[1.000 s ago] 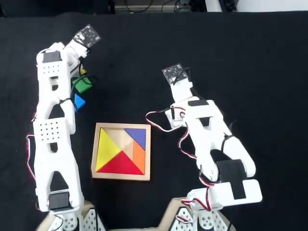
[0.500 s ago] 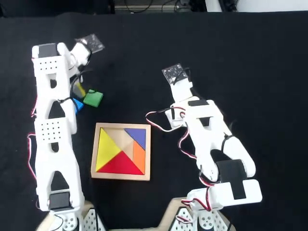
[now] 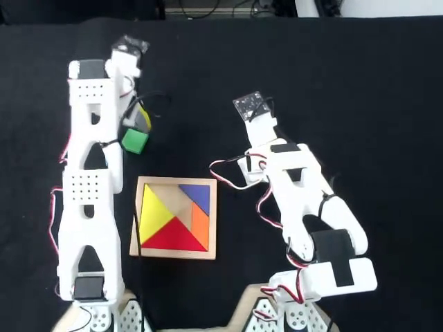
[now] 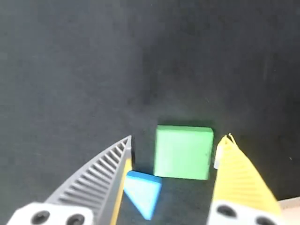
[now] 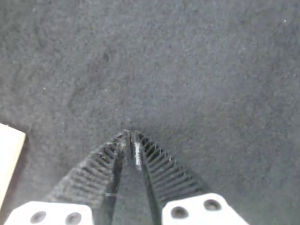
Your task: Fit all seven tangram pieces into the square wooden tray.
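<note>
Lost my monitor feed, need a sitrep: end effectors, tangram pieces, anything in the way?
Left end effector open around green square. Right end effector shut, empty. Blue triangle close beside square, may crowd the grasp; both outside tray.

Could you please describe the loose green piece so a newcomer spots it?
Find the square wooden tray on the black table. Beyond its far left corner, inside the open left gripper, lies a green square; its neighbour is a blue triangle.

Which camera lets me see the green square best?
The left wrist view: the green square lies close up and whole, between the fingers of the open left gripper. The high view shows the green square small, just past the wooden tray.
</note>
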Tool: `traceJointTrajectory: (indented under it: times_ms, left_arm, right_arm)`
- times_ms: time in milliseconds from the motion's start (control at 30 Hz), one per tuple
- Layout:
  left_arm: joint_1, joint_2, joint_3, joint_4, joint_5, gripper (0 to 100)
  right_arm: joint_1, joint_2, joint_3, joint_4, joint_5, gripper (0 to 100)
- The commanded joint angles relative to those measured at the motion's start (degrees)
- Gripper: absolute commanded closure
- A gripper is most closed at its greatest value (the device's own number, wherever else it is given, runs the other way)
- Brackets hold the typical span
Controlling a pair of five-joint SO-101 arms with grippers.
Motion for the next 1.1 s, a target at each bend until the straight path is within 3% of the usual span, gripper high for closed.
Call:
traceJointTrajectory:
  times_ms: [0, 800, 1067]
  left_arm:
    - [-0.57, -3.52, 0.92, -0.18, 4.04, 71]
    - [0.66, 5.63, 1.01, 0.26, 4.4, 72]
    - [0.75, 5.63, 1.36, 0.26, 3.96, 96]
  right_arm:
    - [-0.88, 0.04, -2.68, 0.18, -0.18, 98.7]
    - [-0.88, 0.13, -2.68, 0.09, -0.18, 98.7]
    - [-0.88, 0.13, -2.68, 0.09, -0.18, 98.7]
